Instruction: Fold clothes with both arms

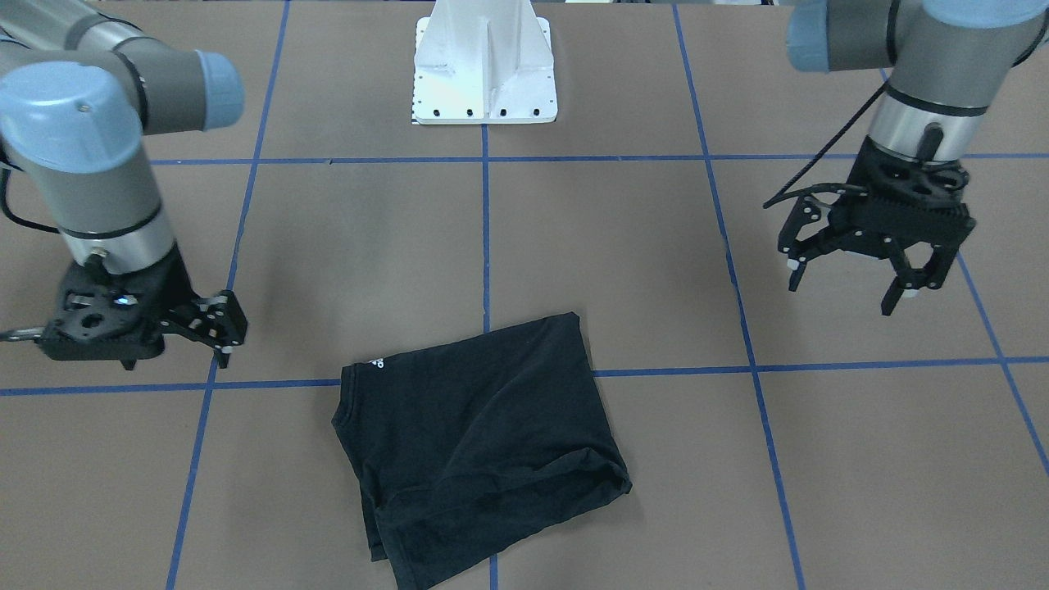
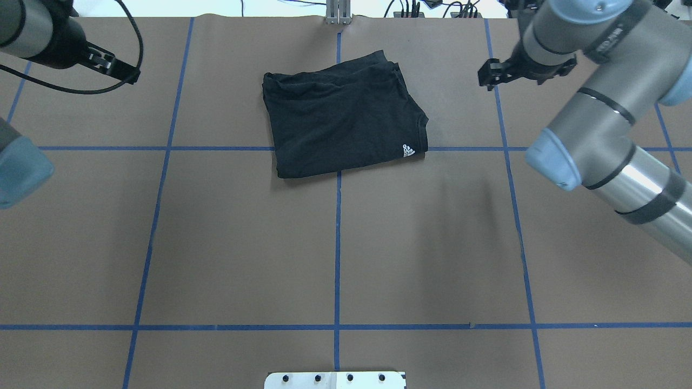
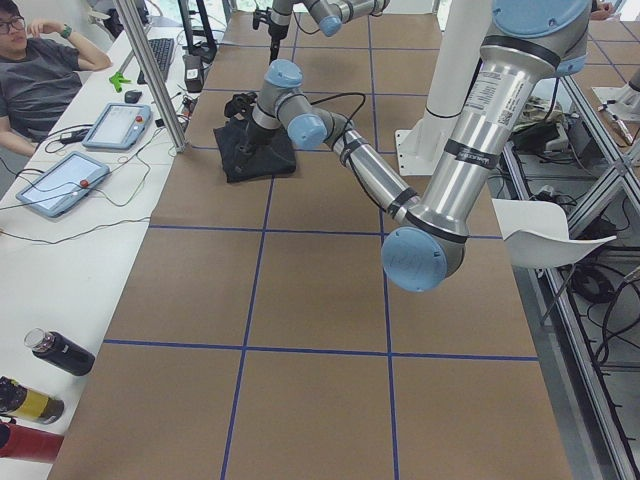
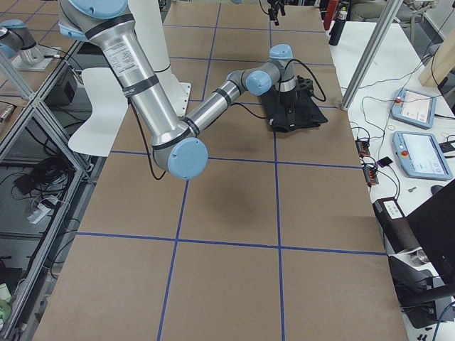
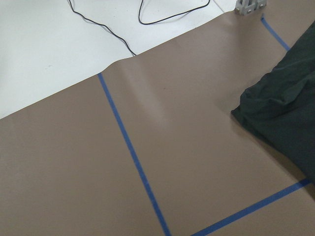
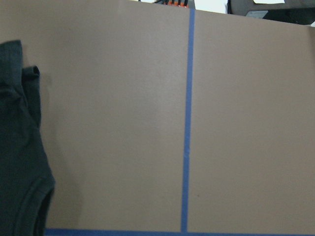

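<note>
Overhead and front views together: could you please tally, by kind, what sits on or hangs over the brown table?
T-shirt, black, folded: 1
Grippers, both over bare table: 2, the left gripper and the right gripper
White base: 1
Total: 4

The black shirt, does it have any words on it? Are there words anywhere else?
"adidas": tiny white logo at a corner of the T-shirt, in the overhead view.
Lettering on the left arm: too small to read.
</note>
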Motion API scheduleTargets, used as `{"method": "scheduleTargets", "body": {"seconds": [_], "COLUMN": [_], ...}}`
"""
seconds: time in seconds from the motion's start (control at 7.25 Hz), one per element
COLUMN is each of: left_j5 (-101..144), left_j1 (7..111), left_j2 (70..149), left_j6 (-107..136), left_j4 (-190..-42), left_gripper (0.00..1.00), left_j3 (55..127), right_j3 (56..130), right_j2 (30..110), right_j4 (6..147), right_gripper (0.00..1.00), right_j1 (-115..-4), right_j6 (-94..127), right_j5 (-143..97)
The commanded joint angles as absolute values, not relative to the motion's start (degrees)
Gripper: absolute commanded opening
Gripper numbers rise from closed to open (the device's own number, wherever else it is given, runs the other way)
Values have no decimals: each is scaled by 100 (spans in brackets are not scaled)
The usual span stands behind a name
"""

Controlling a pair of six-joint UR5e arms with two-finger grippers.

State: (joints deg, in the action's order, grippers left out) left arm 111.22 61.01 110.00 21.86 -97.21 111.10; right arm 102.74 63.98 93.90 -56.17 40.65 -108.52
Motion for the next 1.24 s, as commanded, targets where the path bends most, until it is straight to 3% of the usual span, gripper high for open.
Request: {"method": "scheduleTargets", "body": {"seconds": [0.0, 0.41, 0.83, 1.1], "left_j5": [11731, 12057, 12111, 12471], "left_j1": [6809, 7371, 8135, 8942], "left_j2": [10426, 9784, 9536, 9144], "left_j6": [1775, 1767, 534, -766], "left_j4": [-9694, -9668, -9476, -9351], "left_gripper": [100, 100, 100, 100], "left_j3": [11232, 11145, 10822, 10400], "right_j3": [10775, 10697, 10521, 10214], "right_j2": [7624, 9179, 10341, 10485], "right_j4": [9396, 9378, 9378, 9378], "right_gripper": [100, 100, 100, 100], "right_j1": [-6674, -8335, -9192, -9368], "right_j6": [2477, -53, -1114, -1116], "right_j5": [-11877, -12707, -13043, -13052]}}
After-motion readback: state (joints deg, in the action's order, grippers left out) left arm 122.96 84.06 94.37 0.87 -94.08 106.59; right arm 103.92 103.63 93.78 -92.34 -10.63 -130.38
